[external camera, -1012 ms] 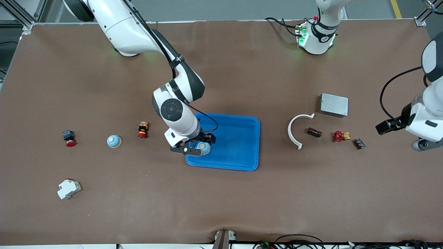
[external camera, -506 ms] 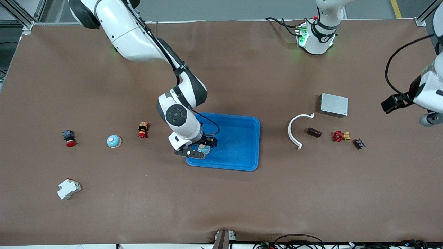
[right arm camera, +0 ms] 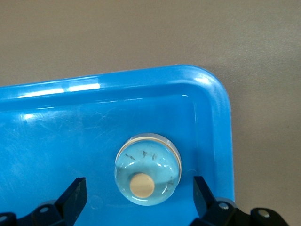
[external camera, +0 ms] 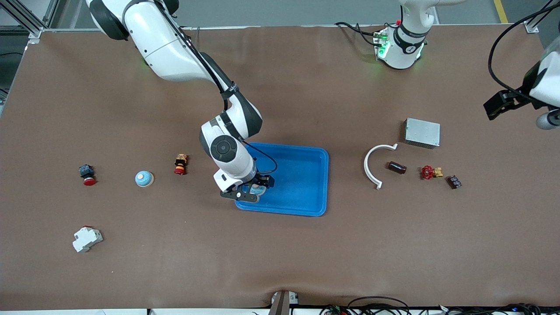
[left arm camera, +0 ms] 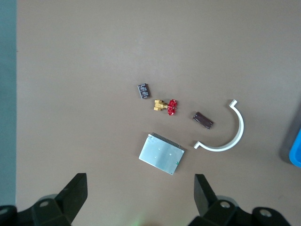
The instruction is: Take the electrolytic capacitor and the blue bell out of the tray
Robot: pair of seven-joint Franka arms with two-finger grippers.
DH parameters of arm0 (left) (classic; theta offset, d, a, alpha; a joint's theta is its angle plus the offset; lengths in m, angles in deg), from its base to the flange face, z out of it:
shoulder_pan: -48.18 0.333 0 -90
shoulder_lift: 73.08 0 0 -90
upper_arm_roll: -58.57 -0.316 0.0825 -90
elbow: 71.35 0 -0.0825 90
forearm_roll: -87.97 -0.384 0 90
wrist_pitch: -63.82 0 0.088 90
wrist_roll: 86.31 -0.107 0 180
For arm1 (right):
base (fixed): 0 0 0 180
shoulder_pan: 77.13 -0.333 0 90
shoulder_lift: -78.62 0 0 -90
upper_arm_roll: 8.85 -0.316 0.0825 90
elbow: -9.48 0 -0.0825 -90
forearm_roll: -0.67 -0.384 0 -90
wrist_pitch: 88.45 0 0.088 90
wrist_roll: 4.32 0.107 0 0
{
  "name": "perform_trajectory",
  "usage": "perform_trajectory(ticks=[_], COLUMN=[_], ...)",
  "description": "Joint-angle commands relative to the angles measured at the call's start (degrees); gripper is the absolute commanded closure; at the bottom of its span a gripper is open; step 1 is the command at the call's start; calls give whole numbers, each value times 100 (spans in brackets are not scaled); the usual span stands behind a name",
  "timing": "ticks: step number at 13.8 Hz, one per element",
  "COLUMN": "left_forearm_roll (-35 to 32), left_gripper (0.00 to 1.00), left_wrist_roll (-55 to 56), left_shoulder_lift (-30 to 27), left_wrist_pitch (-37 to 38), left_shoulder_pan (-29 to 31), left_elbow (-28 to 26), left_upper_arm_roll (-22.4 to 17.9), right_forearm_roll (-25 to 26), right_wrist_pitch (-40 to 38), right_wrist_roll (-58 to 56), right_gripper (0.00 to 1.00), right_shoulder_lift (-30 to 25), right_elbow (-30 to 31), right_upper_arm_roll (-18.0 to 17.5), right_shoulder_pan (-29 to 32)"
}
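Lower the right gripper, jaws wide, straight down astride the blue bell in the blue tray corner nearest the right arm's end; keep the outer finger off the rim; close below the dome's widest part. Electrolytic capacitor already out, beside the white curved clip. Left gripper waiting, wide, holding nothing
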State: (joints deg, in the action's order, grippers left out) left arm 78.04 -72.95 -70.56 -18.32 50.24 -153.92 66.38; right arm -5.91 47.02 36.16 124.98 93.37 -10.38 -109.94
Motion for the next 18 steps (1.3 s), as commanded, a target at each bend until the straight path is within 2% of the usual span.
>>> perform_trajectory(ticks=[1, 3, 6, 7, 9, 11, 14, 16, 18], left_forearm_roll=[385, 701, 844, 870, 1062, 1072, 1037, 1072, 1063], left_gripper=[0, 0, 0, 0, 0, 0, 0, 0, 0], left_wrist_roll=[-447, -501, -632, -781, -826, -826, -844, -853, -853], left_shoulder_lift=[-242, -313, -357, -444, -751, -910, -902, -911, -893], left_wrist_pitch=[14, 5, -39, -117, -538, -707, -672, -663, -628], left_shoulder_pan=[-39, -30, -4, -4, 23, -12, -240, -241, -232], left_elbow=[-179, -206, -268, -372, -915, -1181, -1182, -1208, -1164], left_upper_arm_roll=[-297, -543, -580, -580, -588, -580, -527, -518, -527], right_forearm_roll=[16, 182, 315, 315, 341, 350, 359, 324, 306], right_wrist_pitch=[119, 172, 365, 366, 366, 357, 357, 348, 296], right_wrist_roll=[12, 30, 39, 39, 21, -5, -14, -40, -137], right_gripper=[0, 0, 0, 0, 0, 36, 76, 91, 91], right_shoulder_lift=[181, 216, 277, 278, 286, 286, 278, 260, 199], right_elbow=[-162, -162, -154, -154, -154, -154, -154, -154, -162], right_upper_arm_roll=[48, 48, 48, 48, 48, 48, 48, 39, 39], right_shoulder_pan=[-77, -138, -165, -191, -183, -165, -165, -95, -86])
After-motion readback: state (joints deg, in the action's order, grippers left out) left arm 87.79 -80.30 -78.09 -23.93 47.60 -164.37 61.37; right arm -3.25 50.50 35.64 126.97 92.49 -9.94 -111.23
